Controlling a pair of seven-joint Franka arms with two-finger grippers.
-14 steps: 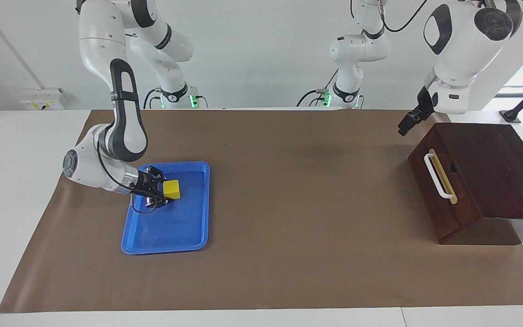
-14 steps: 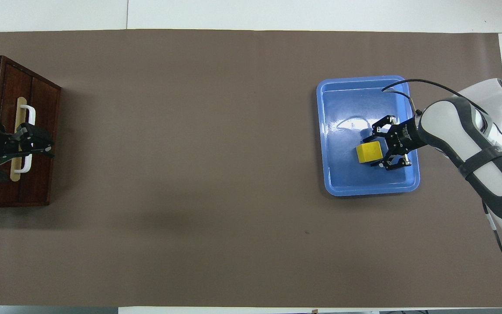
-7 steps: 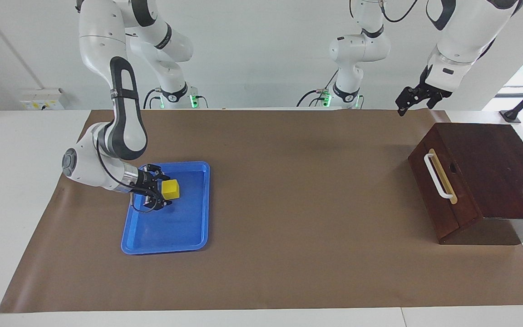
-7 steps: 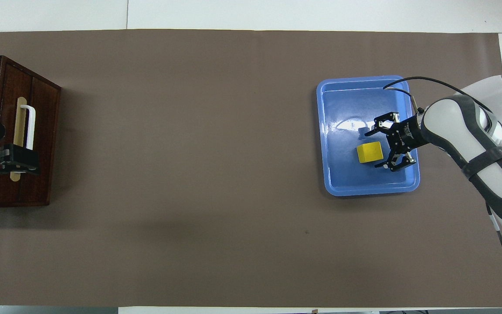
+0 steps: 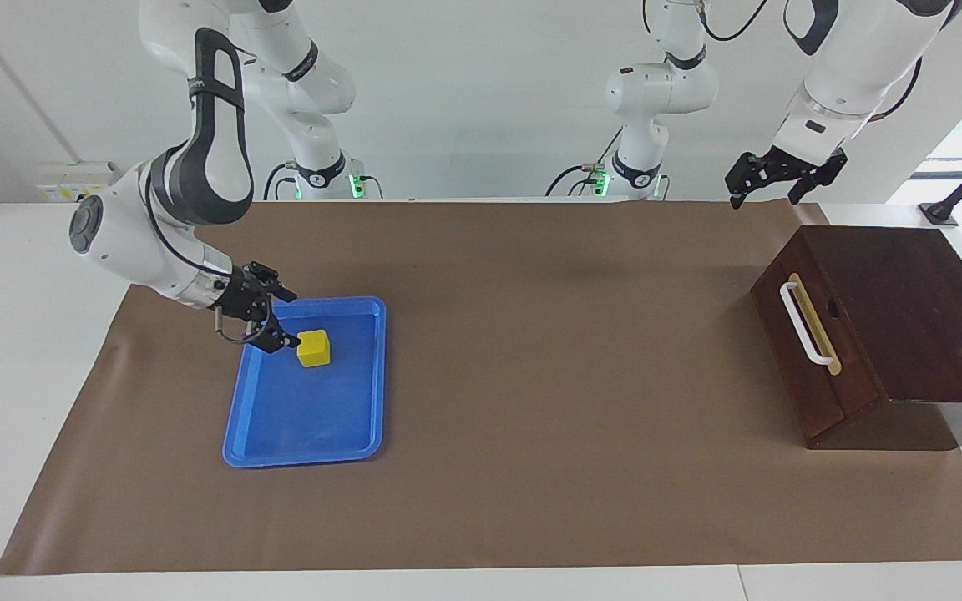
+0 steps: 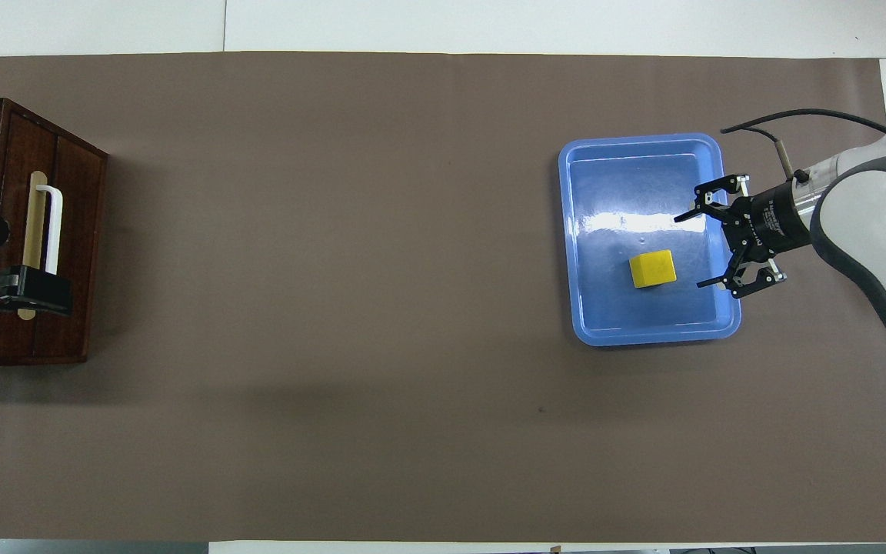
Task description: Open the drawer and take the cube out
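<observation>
The cube (image 5: 314, 348) sits in the blue tray (image 5: 339, 446), toward the right arm's end of the table, nothing touching it. The right gripper (image 5: 274, 317) hangs just beside it over the tray's rim, jaws spread wide and empty, the cube lying straight out from its fingertips. The drawer (image 5: 811, 351) looks shut in its dark box (image 5: 924, 309), well apart. The left gripper (image 5: 782, 179), open and empty, waits raised near that box.

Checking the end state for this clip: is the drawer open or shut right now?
Shut. The drawer front sits flush with its dark box, no pale interior showing. The cube lies in the blue tray.
</observation>
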